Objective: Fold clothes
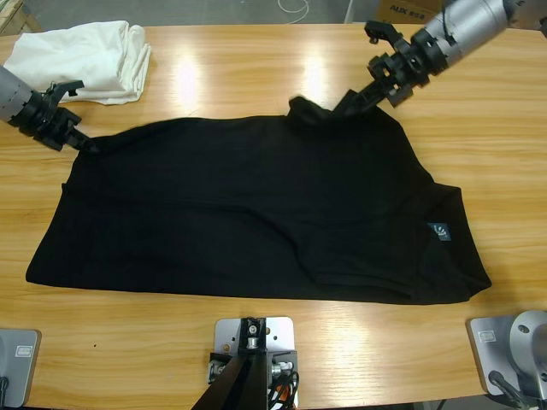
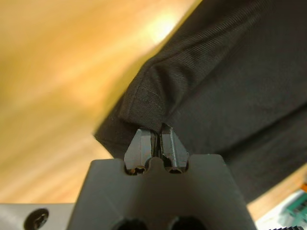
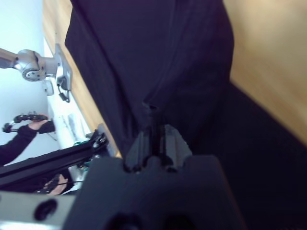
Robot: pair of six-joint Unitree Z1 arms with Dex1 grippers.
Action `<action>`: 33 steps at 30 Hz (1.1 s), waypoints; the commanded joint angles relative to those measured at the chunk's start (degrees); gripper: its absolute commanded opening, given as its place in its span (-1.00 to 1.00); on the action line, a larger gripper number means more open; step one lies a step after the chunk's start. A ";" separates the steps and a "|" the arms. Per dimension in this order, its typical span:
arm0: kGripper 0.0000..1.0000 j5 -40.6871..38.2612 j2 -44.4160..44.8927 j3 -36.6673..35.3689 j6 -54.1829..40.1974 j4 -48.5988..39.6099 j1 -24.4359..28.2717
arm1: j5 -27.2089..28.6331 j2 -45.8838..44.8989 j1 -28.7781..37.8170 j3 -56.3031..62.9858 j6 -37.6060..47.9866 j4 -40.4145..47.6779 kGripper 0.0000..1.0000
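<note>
On wooden table (image 1: 256,68): black polo shirt (image 1: 256,213), blue-grey label (image 1: 439,231) unreadable | left gripper (image 1: 84,143), right gripper (image 1: 342,104) fingers clamped on shirt edges

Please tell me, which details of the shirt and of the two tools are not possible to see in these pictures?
- Black shirt, high view: buttons and chest lettering do not show; the fabric is uniformly dark.
- Neck label, high view: too small to read.
- Left tool, left wrist view: the pinched fabric hides its tips.
- Right tool, right wrist view: its tips vanish into black cloth.
- White cloth, high view: partly hidden by the left arm.
</note>
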State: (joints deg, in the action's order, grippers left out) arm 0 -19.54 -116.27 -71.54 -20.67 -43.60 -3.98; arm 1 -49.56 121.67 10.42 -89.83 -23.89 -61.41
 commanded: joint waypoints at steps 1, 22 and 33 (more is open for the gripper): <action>-1.00 -1.02 4.28 3.32 1.44 -4.23 0.53 | 0.08 -9.81 3.11 10.64 5.22 -0.11 -1.00; -1.00 7.77 9.89 4.18 -1.48 -14.58 1.13 | -0.13 -25.43 2.51 23.17 14.66 -1.20 -1.00; -1.00 6.45 9.34 4.61 -1.39 -15.60 0.11 | -2.43 -27.28 -0.83 22.15 15.54 -5.11 -1.00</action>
State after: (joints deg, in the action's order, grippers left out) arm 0 -12.69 -106.73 -68.49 -21.31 -57.52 -3.39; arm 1 -50.30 96.21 11.19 -67.40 -9.27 -63.02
